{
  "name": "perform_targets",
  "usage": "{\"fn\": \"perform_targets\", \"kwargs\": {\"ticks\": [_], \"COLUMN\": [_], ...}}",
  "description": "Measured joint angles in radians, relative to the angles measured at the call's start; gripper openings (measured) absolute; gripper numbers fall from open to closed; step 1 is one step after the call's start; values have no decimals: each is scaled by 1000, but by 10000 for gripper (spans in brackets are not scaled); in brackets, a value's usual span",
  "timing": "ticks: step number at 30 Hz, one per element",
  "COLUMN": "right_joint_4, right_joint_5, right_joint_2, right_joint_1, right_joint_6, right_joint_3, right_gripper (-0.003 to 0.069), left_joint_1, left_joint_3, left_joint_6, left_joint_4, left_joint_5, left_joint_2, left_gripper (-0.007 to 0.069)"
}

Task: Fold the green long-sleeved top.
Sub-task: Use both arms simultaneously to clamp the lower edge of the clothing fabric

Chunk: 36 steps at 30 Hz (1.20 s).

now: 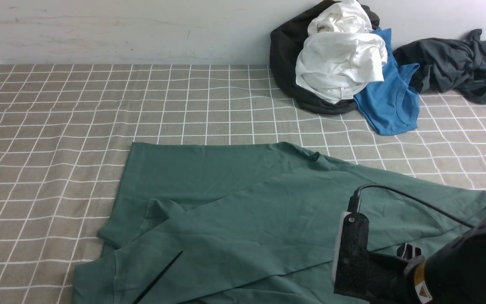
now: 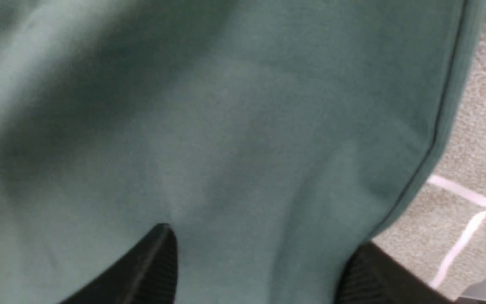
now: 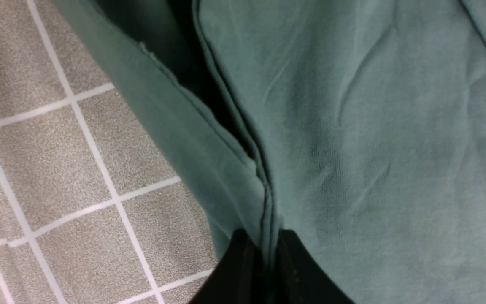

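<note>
Lying on the near side of the checked worktop [image 1: 57,126], the green top [image 1: 243,202] is partly folded over itself in a slanting crease. The right gripper [image 3: 264,249] is clenched on a doubled edge of the top, fabric pinched between its jaws. The left gripper [image 2: 264,238] is released, fingers spread wide over the fabric beside the hem. A heap of other clothes [image 1: 340,63] sits at the far right.

Clothes pile [image 1: 340,63] (white, blue, grey) on checked cloth [image 1: 99,105].
</note>
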Motion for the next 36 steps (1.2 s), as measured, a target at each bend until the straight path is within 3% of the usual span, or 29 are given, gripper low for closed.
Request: {"fn": "perform_targets", "kwargs": {"ticks": [5,13,21,27,36], "right_joint_4": [0,1,4,8,11], "right_joint_5": [0,0,0,0,0], "right_joint_2": [0,0,0,0,0], "right_joint_1": [0,0,0,0,0], "right_joint_6": [0,0,0,0,0], "right_joint_3": [0,0,0,0,0], "right_gripper": [26,26,26,26,26], "left_joint_1": [0,3,3,3,3], "left_joint_3": [-13,-56,-56,-51,-8], "left_joint_6": [0,45,89,103,158], "left_joint_4": [-14,33,33,-25,-91], "left_joint_5": [23,123,105,94,100], "left_joint_2": [6,11,13,13,13], "left_gripper": [370,359,359,310,46]}}
